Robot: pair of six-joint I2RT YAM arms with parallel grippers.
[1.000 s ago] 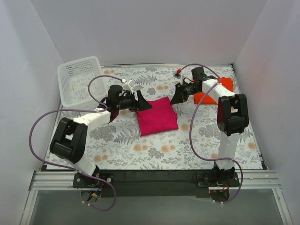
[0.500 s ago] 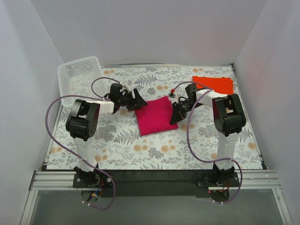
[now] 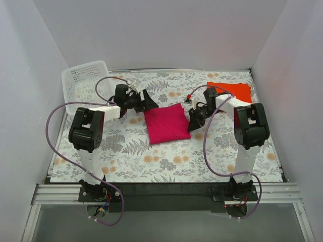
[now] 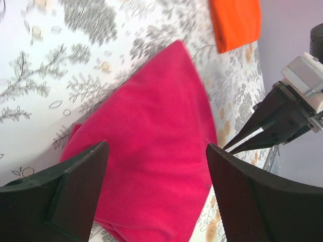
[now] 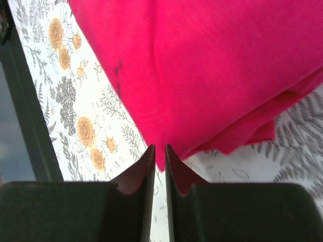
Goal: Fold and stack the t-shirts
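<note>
The magenta t-shirt [image 3: 166,123] is seen folded mid-worktop [image 3: 126,161], with the orange-red t-shirt [image 3: 231,91] folded at the far right corner, well apart. The left gripper [image 4: 156,147] is hung over the magenta one's far-left part, jaws spread wide, nothing gripped. The right gripper [image 5: 160,148] is at its right edge, jaws nearly closed, the hem not yet nipped. Stacking's probably up: all layers should be caught on both sides, the bundle lifted level so the fold isn't shaken loose, then lowered square onto the orange one.
</note>
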